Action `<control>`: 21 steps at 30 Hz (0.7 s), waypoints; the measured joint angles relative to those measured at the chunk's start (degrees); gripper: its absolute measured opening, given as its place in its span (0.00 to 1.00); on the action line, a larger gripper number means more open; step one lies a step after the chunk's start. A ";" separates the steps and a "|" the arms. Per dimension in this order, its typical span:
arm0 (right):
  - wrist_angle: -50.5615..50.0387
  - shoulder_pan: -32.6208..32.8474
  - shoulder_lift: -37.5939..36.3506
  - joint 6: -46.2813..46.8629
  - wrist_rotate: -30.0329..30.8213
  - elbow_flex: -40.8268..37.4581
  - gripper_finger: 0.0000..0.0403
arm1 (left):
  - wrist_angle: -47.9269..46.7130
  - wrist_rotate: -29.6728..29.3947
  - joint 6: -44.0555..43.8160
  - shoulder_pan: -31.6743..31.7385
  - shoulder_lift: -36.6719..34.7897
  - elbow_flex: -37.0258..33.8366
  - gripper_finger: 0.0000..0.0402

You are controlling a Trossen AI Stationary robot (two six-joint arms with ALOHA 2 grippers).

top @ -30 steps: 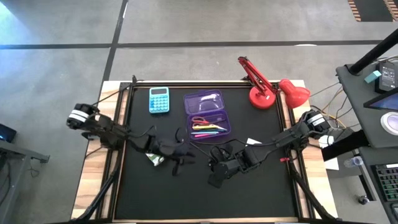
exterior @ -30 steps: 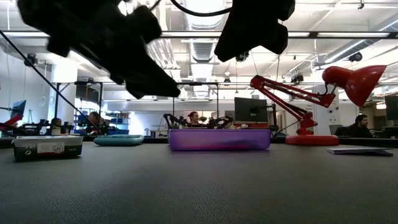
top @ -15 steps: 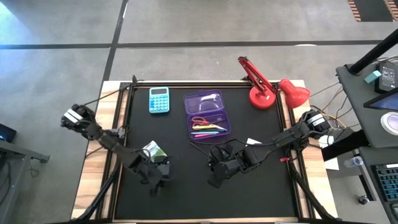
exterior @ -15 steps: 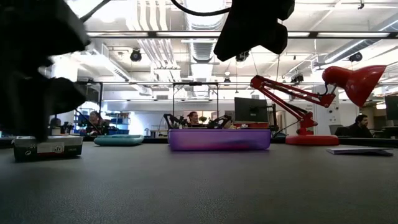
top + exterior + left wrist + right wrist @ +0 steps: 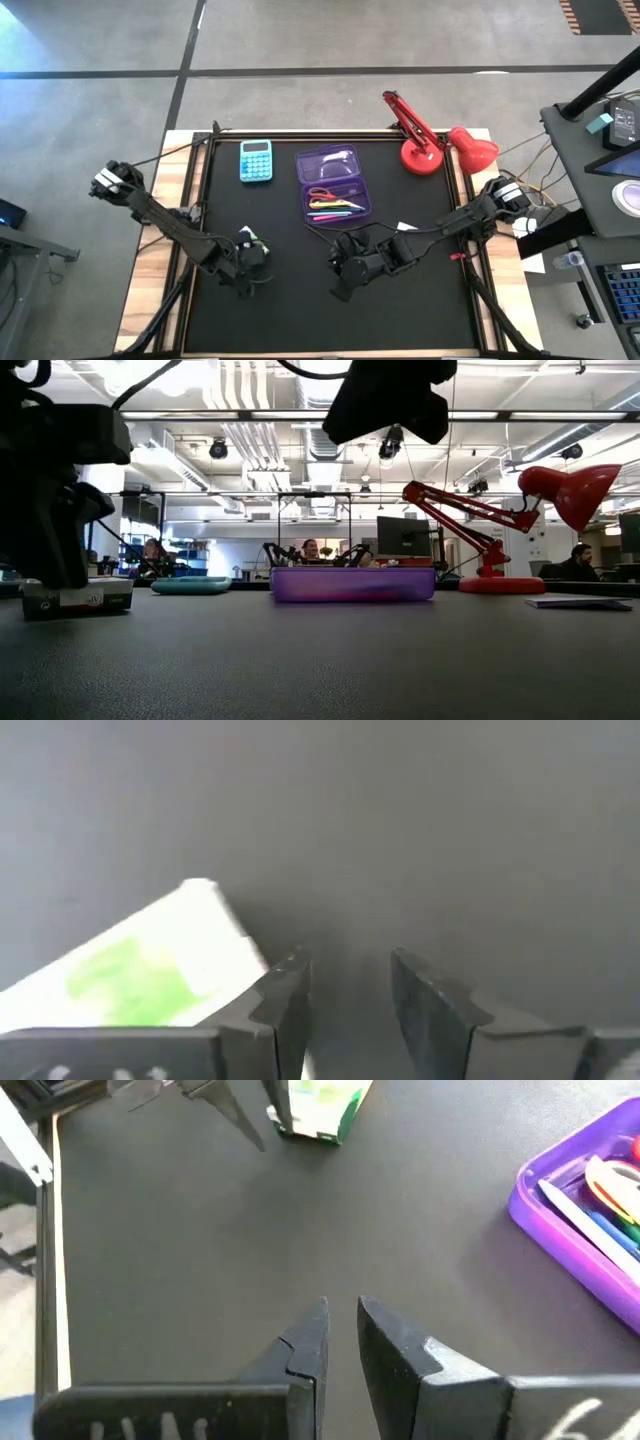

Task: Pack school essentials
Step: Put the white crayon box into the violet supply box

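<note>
The small green-and-white packet (image 5: 247, 240) looks light and crushable (grip its short edges), lying beside the left pincer (image 5: 345, 985), whose fingers stand apart and empty.

light: bright overhead ceiling strips (image 5: 240, 400), glaring white in the low view
worktop (image 5: 300, 300): matte black, soft shadows
blur: left wrist view soft, green-and-white packet (image 5: 140, 970) fuzzy

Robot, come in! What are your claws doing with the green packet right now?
Left claw open, empty, beside packet. Right claw slightly open, empty, idle mid-table. Packet on mat, outside purple case. Nothing blocking.
</note>
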 joint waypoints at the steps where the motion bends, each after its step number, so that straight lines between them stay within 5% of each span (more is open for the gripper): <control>1: 0.21 -0.02 0.00 0.17 0.00 0.00 0.12 | -1.50 -0.70 -0.28 0.01 -0.82 0.06 0.29; 9: 1.12 -0.30 0.00 -0.59 -0.02 0.00 0.12 | -12.72 -16.55 -4.68 0.03 -5.72 0.03 0.29; 15: 1.20 -0.33 0.00 -1.38 0.00 0.00 0.12 | -22.14 -16.27 -13.98 0.38 -4.64 -0.20 0.29; 21: -0.03 -0.31 0.00 -4.73 -0.01 0.00 0.12 | -21.49 -15.37 -15.42 0.38 -1.01 -0.83 0.29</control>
